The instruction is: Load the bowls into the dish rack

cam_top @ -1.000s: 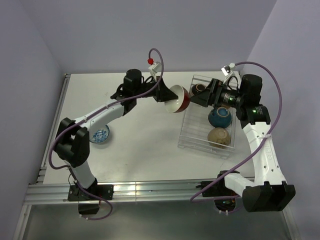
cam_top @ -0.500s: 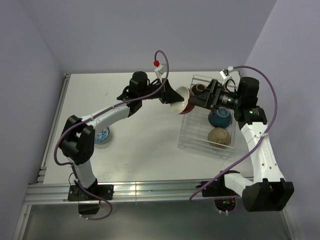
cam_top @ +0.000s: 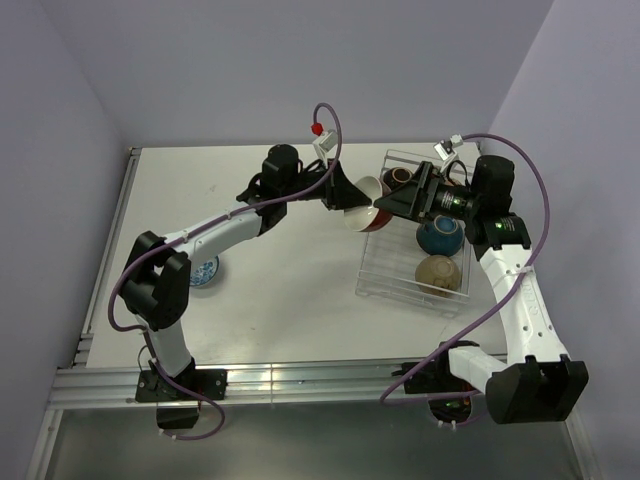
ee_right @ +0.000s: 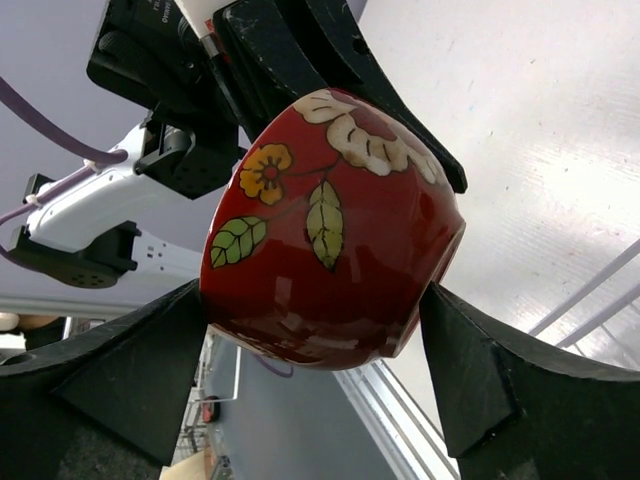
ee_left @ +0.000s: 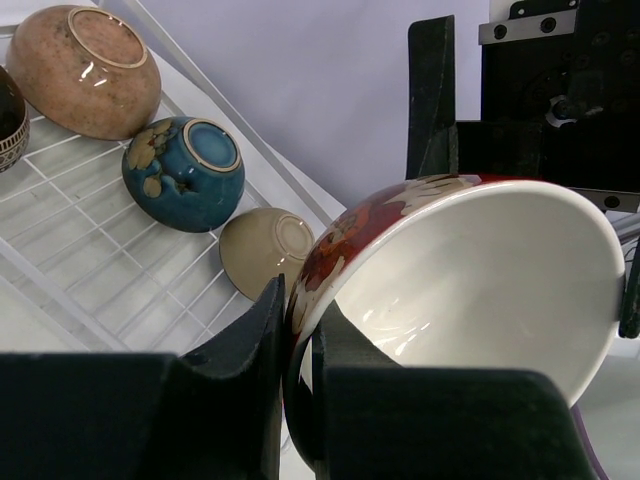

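Observation:
My left gripper (cam_top: 345, 195) is shut on the rim of a bowl (cam_top: 362, 203), red with flowers outside and cream-white inside, and holds it in the air by the rack's left edge. The left wrist view shows my fingers pinching that rim (ee_left: 300, 300). My right gripper (cam_top: 385, 203) is open, its fingers on either side of the bowl's base (ee_right: 330, 240). The clear dish rack (cam_top: 385, 275) holds a dark bowl (cam_top: 398, 178), a blue bowl (cam_top: 440, 235) and a tan bowl (cam_top: 438, 273), all upside down. A blue-patterned white bowl (cam_top: 200, 268) sits on the table at the left.
Both arms meet over the rack's left edge. The rack's front-left cells (ee_left: 80, 270) are bare grid. The table's metal rail (cam_top: 300, 378) runs along the near edge. Purple cables loop above both wrists.
My left gripper has carried the red bowl to the right, up to the rack. My right gripper has moved left, and its fingers now flank the bowl's base.

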Controlling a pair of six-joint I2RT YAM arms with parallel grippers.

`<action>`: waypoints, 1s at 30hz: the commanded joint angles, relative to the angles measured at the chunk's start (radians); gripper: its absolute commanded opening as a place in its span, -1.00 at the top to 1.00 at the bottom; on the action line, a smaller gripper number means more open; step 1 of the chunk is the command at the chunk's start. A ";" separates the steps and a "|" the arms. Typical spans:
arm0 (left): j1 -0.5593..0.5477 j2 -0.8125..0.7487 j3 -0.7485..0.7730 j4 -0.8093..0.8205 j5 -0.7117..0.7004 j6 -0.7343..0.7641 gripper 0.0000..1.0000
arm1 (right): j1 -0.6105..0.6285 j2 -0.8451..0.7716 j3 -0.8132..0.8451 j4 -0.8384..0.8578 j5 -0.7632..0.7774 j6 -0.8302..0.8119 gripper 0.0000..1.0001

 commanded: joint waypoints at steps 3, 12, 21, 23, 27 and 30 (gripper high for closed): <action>-0.008 -0.021 0.057 0.082 0.015 -0.001 0.99 | 0.035 0.006 0.014 0.031 -0.010 -0.029 -0.58; -0.013 -0.014 0.071 0.038 0.004 0.042 0.98 | 0.041 0.038 0.020 0.010 -0.004 -0.053 0.70; -0.018 0.018 0.094 -0.013 0.008 0.087 0.50 | 0.018 0.088 0.055 -0.039 -0.016 -0.141 1.00; -0.018 0.032 0.103 -0.019 0.015 0.085 0.44 | 0.018 0.094 0.059 -0.045 -0.021 -0.151 1.00; -0.018 0.051 0.111 -0.019 0.019 0.077 0.28 | -0.033 0.098 0.068 -0.050 -0.021 -0.161 1.00; -0.018 0.061 0.115 -0.022 0.019 0.079 0.16 | -0.053 0.111 0.091 -0.082 -0.012 -0.200 1.00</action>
